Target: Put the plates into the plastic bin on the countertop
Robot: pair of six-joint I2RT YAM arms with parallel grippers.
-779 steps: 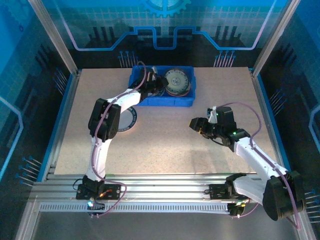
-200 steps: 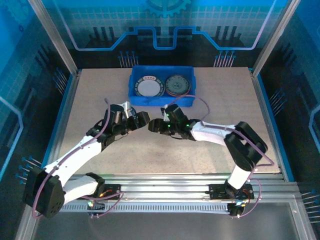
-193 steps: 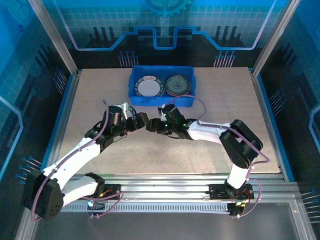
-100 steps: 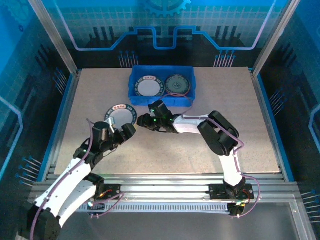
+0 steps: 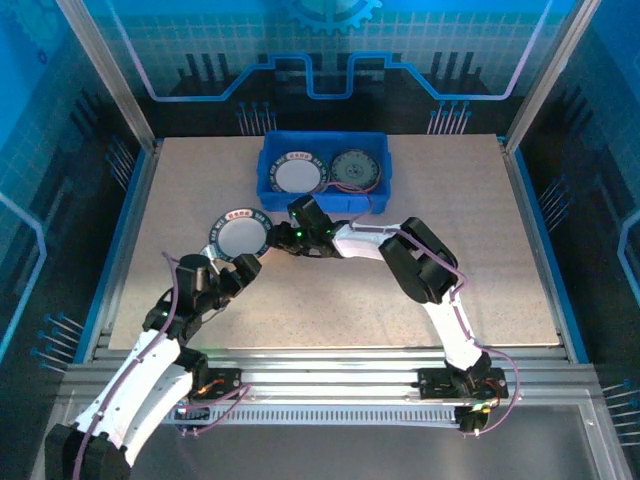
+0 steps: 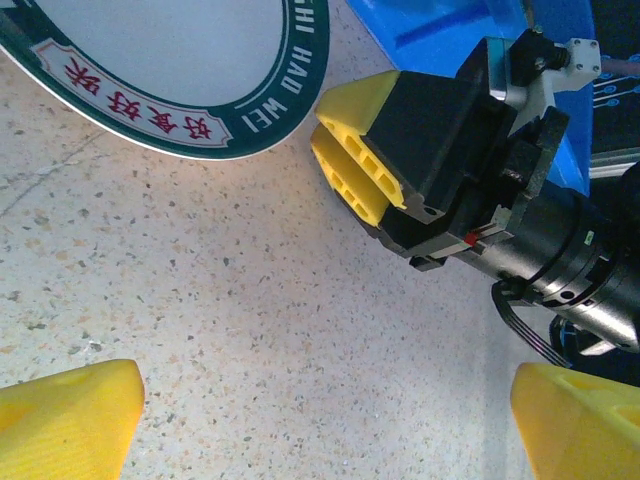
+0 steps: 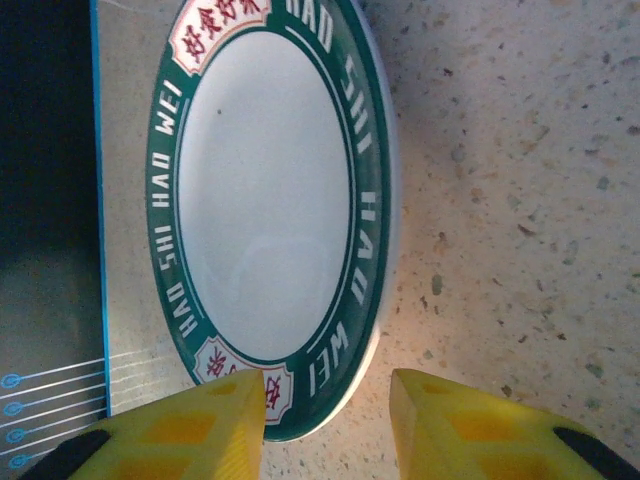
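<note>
**Operator:** While the white plate (image 5: 238, 236) with the dark lettered rim is lying outside the plastic bin (image 5: 266, 180), how far along is the task standing?

**Technician:** It is nearing completion, by my reading. Inside the bin, a white-centred plate (image 5: 300, 175) is occupying the left half and a dark plate (image 5: 357, 170) is occupying the right half, side by side. Whether more plates are lying beneath them cannot be told. The white plate is sitting flat on the countertop (image 5: 480, 250), near the bin's left front corner and apart from its wall. It is the one plate awaiting transfer.

**Operator:** How are the grippers standing?

**Technician:** The right gripper (image 5: 277, 240) is sitting just in front of the bin's front wall, with its fingertips at the white plate's rim. Its jaws are standing partly apart and clamping nothing. Whether they are touching the rim cannot be told. The left gripper (image 5: 237, 270) is hovering on the side of the plate away from the bin, jaws spread wide and empty.

**Operator:** What is outstanding?

**Technician:** As I am judging it, one grasp, one lift over the bin's front wall, and one release inside.
</note>
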